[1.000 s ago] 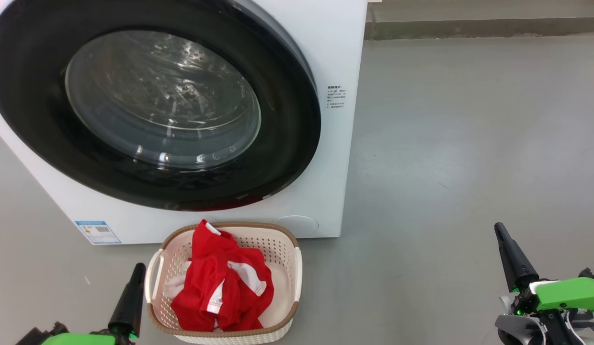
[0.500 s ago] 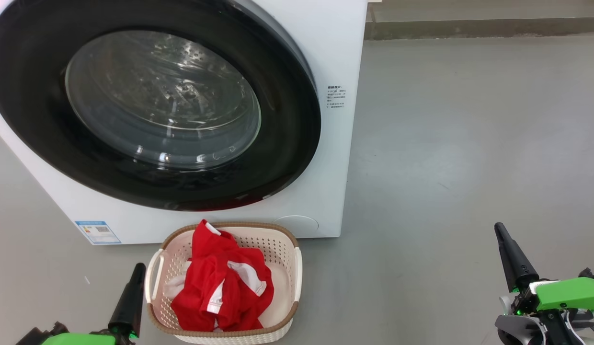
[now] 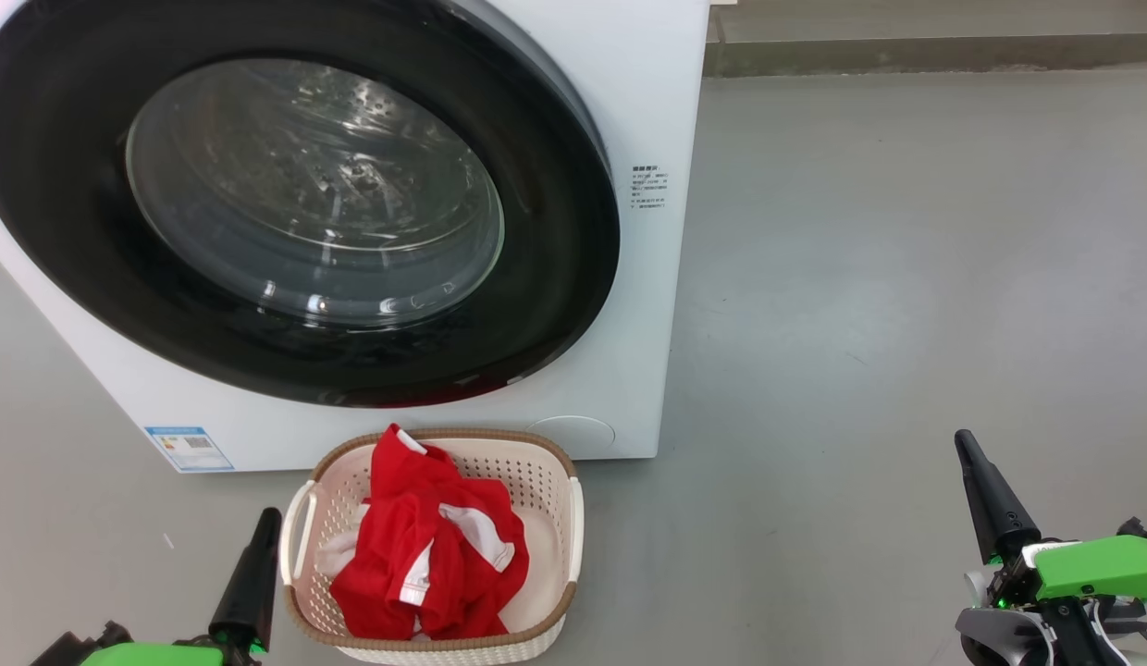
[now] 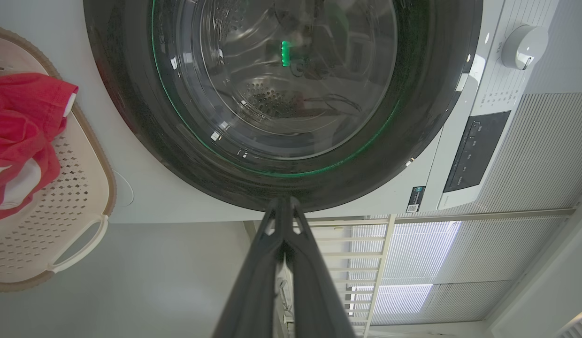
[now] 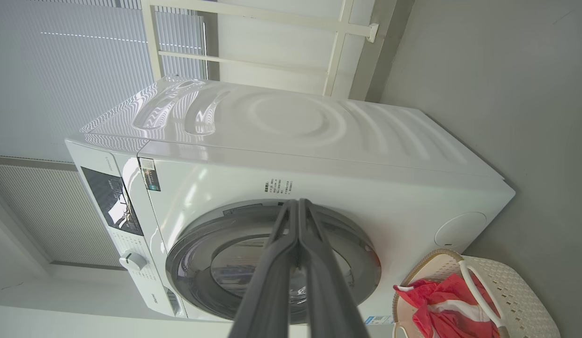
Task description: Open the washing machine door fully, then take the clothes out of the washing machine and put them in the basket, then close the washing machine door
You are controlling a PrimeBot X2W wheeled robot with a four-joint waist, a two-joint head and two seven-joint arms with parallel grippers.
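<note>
While each is clenched on nothing, the left tool (image 3: 268, 518) and right tool (image 3: 964, 444) point toward the washing machine (image 3: 649, 102).

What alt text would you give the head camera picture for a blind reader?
A white washing machine with its round, black-rimmed glass door shut stands on a grey floor, and a cream basket holding red clothes sits before it. The robot's left gripper and right gripper, both shut, point up from the lower corners.
</note>
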